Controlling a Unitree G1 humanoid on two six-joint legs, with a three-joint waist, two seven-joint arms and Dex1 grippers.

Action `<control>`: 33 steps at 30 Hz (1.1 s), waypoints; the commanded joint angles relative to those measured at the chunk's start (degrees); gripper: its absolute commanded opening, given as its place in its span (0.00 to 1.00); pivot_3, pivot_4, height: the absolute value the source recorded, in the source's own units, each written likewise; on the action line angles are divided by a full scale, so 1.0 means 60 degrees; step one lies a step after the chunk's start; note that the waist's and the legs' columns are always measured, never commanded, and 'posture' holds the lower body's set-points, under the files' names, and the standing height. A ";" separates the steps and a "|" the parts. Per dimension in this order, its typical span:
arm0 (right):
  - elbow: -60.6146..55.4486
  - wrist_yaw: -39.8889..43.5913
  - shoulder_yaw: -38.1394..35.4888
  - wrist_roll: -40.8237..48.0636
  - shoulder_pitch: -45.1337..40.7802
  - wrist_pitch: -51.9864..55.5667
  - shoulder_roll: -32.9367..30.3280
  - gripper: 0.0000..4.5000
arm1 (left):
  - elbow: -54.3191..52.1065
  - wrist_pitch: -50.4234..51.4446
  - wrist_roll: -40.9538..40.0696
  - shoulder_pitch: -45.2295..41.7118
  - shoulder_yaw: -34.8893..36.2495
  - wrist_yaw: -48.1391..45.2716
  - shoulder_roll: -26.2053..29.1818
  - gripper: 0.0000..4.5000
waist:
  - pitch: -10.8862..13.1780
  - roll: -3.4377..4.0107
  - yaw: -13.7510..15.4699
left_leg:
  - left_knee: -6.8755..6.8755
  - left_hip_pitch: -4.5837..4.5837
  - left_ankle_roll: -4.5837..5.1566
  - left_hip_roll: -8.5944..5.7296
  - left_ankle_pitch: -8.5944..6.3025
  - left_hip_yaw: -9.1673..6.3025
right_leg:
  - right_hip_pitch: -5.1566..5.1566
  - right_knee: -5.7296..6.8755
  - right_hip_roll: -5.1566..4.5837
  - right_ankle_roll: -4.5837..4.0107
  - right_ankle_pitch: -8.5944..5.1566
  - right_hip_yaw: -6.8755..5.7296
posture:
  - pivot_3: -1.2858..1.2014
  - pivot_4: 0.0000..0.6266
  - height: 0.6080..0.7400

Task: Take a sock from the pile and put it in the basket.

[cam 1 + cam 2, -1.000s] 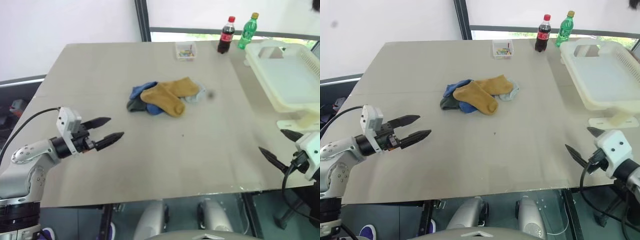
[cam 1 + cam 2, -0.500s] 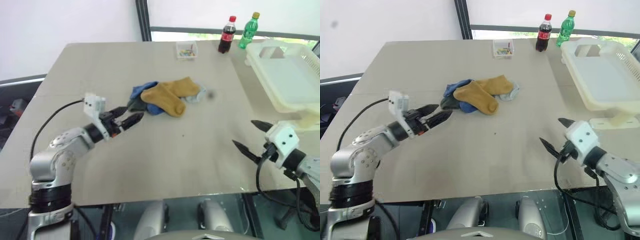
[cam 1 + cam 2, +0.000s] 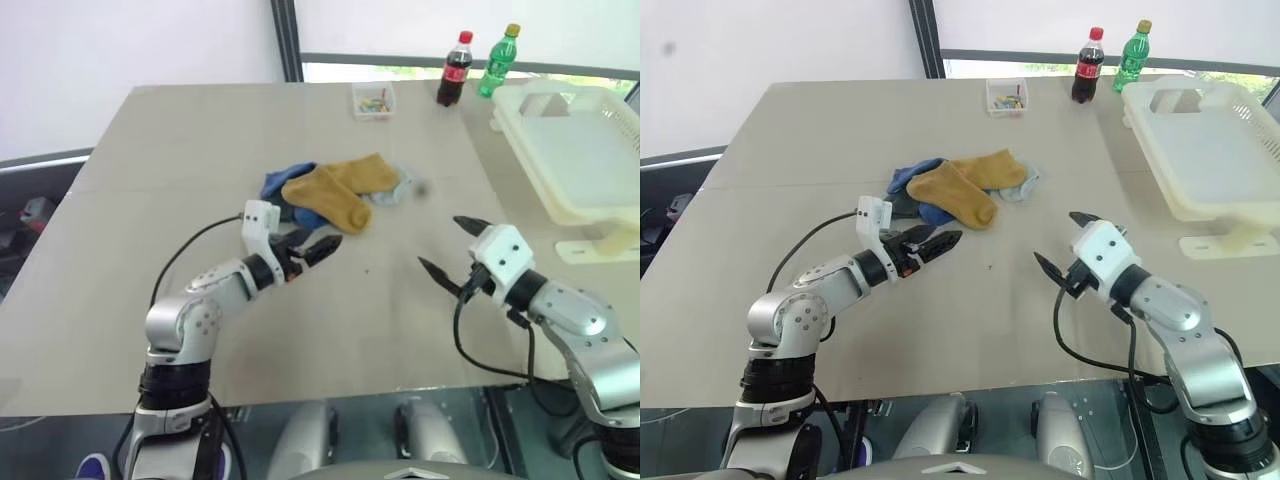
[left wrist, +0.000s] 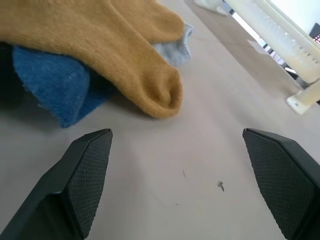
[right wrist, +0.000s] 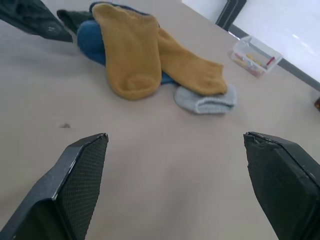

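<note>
The left claw (image 3: 318, 246) hangs low over the bench (image 3: 180, 180) at centre frame, fingers spread wide and holding nothing, its tips just short of the near edge of the pile (image 3: 330, 195) of socks, which lies above and slightly right of it in the head view. A mustard-yellow sock (image 3: 325, 200) tops the heap, its long axis running from upper left to lower right, its rounded toe end nearest the claw; a blue sock (image 4: 47, 82) pokes out beneath it and a light grey sock (image 5: 205, 101) sits at the heap's right edge. The right claw (image 3: 448, 250), equally wide open and empty, hovers at centre right, well apart from the socks, so the left arm looks the better placed for the pick. The cream-white basket (image 3: 575, 150) waits at the upper right of the frame, standing on the right part of the bench. Bare bench surrounds the heap on every side, leaving open room; a small clear box (image 3: 372, 100) and two bottles (image 3: 452, 70) stand far off along the top edge
</note>
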 commanded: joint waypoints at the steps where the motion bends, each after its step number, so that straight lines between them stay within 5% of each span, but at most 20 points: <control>1: 0.0451 0.0051 0.0707 -0.0420 -0.0586 -0.0343 0.0237 1.00 | -0.1069 -0.0628 -0.0192 0.0632 0.0108 -0.1138 0.0674 0.99 | 0.0001 -0.0002 -0.0054 | -0.0002 -0.0002 0.0000 -0.0004 0.0000 0.0001 | -0.0001 -0.0004 -0.0003 0.0000 0.0000 0.0003 | 0.52 0.24 1.00; 9: 0.5237 0.0095 0.2641 -0.1771 -0.3655 -0.2182 0.2042 1.00 | -0.0512 -0.3407 -0.0293 0.2611 0.1759 -0.5709 0.3419 0.99 | 0.0022 0.0012 -0.0239 | -0.0063 0.0024 -0.0031 0.0017 0.0016 -0.0007 | -0.0035 -0.0009 0.0037 -0.0025 0.0010 0.0039 | 0.52 0.24 1.00; 17: 0.9563 -0.0167 0.2736 -0.2191 -0.5970 -0.3931 0.3808 1.00 | -0.0079 -0.4525 -0.0076 0.3431 0.2920 -0.6578 0.4124 0.99 | 0.0028 0.0013 -0.0275 | -0.0096 0.0004 -0.0035 0.0002 0.0018 -0.0014 | -0.0068 -0.0026 0.0019 -0.0030 0.0015 0.0038 | 0.52 0.24 1.00; 20: 1.0598 -0.0100 0.2823 -0.2393 -0.6320 -0.4379 0.4071 0.87 | -0.0206 -0.4642 -0.0037 0.3656 0.3096 -0.6371 0.4079 1.00 | 0.0025 0.0008 -0.0292 | -0.0103 -0.0040 -0.0037 0.0002 0.0019 -0.0018 | -0.0119 -0.0028 0.0016 -0.0031 0.0014 0.0034 | 0.52 0.24 1.00; 23: 1.1021 0.0030 0.2879 -0.2541 -0.6365 -0.4688 0.4134 0.52 | -0.0314 -0.4668 -0.0059 0.3789 0.3206 -0.6172 0.4043 1.00 | 0.0025 0.0008 -0.0318 | -0.0091 -0.0111 -0.0037 -0.0007 0.0020 -0.0013 | -0.0174 -0.0022 0.0008 -0.0030 0.0015 0.0038 | 0.52 0.24 1.00; 24: 1.1020 0.0113 0.2811 -0.2476 -0.6327 -0.4667 0.4172 0.48 | -0.0328 -0.4678 -0.0064 0.3814 0.3218 -0.6105 0.4037 1.00 | 0.0025 0.0008 -0.0319 | -0.0091 -0.0111 -0.0037 -0.0007 0.0020 -0.0012 | -0.0174 -0.0022 0.0008 -0.0030 0.0015 0.0037 | 0.52 0.24 1.00; 33: 1.0693 0.0203 0.2644 -0.2556 -0.6130 -0.4601 0.4126 0.48 | -0.0659 -0.4665 -0.0136 0.3850 0.3024 -0.5563 0.3837 1.00 | 0.0026 0.0009 -0.0316 | -0.0089 -0.0108 -0.0042 -0.0005 0.0023 -0.0014 | -0.0174 -0.0014 0.0009 -0.0029 0.0016 0.0037 | 0.52 0.24 1.00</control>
